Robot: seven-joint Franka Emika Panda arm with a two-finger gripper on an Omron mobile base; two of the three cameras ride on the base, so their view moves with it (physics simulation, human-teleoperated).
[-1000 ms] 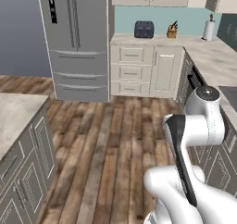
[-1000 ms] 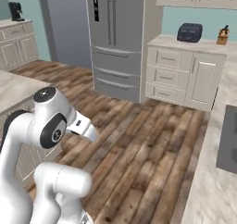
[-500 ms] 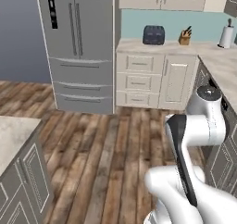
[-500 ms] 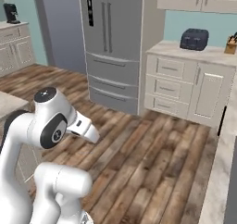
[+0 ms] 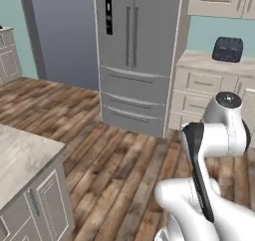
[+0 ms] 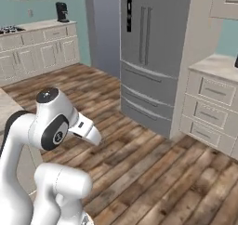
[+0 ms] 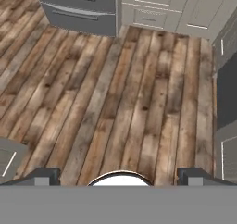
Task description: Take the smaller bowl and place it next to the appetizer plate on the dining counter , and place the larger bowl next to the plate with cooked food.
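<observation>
My gripper points down at the wooden floor. Its two dark fingertips stand wide apart in the hand view, open with nothing between them. The white arm is folded up close over the base. A corner of a beige marble counter shows at the lower left of the left base view; I cannot tell whether it is the dining counter. Both bowls and both plates are out of view.
A grey steel fridge stands ahead. Cream drawer cabinets with a dark toaster are to its right. A far counter carries a coffee machine. A dark oven front is at the hand view's right edge. Open floor lies between.
The whole picture has shifted: the fridge and toaster slid to the right in both base views, so the camera has turned left. The arm keeps the same folded pose.
</observation>
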